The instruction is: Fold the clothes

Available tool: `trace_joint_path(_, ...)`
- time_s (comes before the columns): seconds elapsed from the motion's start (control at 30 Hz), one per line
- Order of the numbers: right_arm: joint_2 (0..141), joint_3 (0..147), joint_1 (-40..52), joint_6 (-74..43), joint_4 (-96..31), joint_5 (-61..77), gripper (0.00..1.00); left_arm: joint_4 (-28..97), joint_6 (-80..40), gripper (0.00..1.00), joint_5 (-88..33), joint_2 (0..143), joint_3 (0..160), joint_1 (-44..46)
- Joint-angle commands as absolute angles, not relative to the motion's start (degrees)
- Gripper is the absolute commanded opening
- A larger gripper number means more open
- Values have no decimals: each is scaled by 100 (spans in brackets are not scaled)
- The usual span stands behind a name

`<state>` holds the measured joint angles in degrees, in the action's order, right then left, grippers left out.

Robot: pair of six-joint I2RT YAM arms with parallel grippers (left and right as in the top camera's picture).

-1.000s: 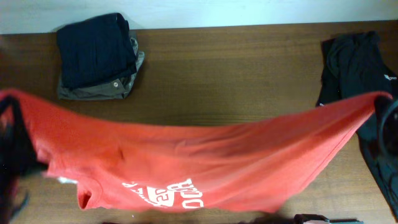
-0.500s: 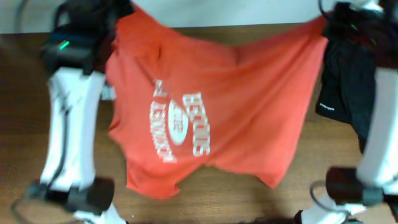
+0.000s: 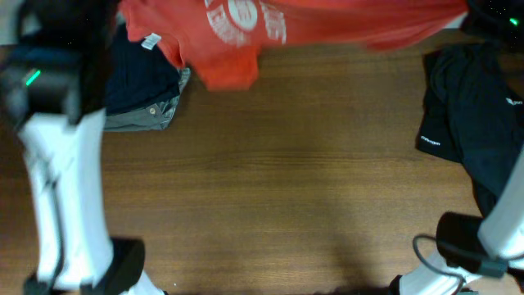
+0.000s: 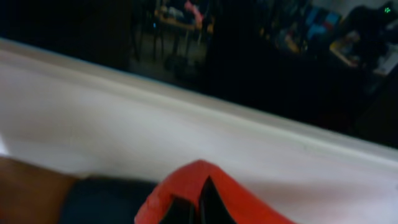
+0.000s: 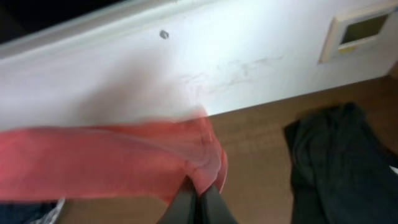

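Stretching across the far side of the table (image 3: 286,180), the orange-red T-shirt (image 3: 344,20) is hanging in the air between the two arms, spread wide along the top of the overhead view. Its white chest lettering (image 3: 241,18) is showing on the left half, blurred, and the small neck tag (image 3: 151,41) is dangling over the folded navy and grey garments (image 3: 139,94) at the back left of the table. A loose flap of the shirt is drooping just beside that stack.

The left gripper (image 4: 194,202) is pinching a bunched corner of the shirt – its dark fingers are pressing together on the red cloth, which is humping up over them in front of the white wall (image 4: 124,124). The right gripper (image 5: 199,199) is doing the same at the other end: fingers clamped on a gathered fold, with the rest of the fabric trailing off to the left in its wrist view.

The black garment (image 3: 471,115) is lying crumpled on the right side of the table, with the shirt's right end hanging near its far edge – whether the two are touching cannot be told. The left arm (image 3: 57,180) is reaching up the left side, and the right arm (image 3: 495,229) is rising from the lower right corner.
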<state>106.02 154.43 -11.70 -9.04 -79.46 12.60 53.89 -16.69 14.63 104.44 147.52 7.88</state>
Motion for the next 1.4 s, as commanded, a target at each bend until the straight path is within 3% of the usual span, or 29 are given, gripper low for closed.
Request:
trace_joint_path(0.0,10486,15537,-1125,-923,-8390,1352,4,6160,-1466,1,1529,10145,14901,770)
trace_joint_path(0.17,10613,15133,-1122,-917,-9662,1347,4,7758,-1470,1,718,10527,14510,773)
trace_joint_path(0.27,10556,14221,-1048,-740,-9708,1352,4,8482,-1470,1,169,10943,13959,777)
trace_joint_path(0.47,10562,12429,-1015,-731,-9395,1219,4,8624,-1468,0,-375,11839,12650,777)
trace_joint_path(0.63,10562,11745,-1015,-775,-9323,679,4,8976,-1468,0,-432,12431,12258,777)
trace_joint_path(1.1,10562,11465,-1015,-729,-9734,379,34,9675,-1201,2,-434,12554,12158,854)
trace_joint_path(1.2,10571,11465,-1013,-729,-9730,379,55,9675,-1157,13,-429,12554,12112,941)
trace_joint_path(1.27,10571,11465,-1013,-731,-9727,381,68,9675,-1031,39,-425,12554,12103,1002)
trace_joint_path(1.3,10571,11463,-1013,-731,-9714,381,71,9675,-974,45,-429,12554,12099,1020)
trace_joint_path(1.37,10571,11465,-1013,-731,-9682,381,71,9675,-928,44,-429,12554,12099,1052)
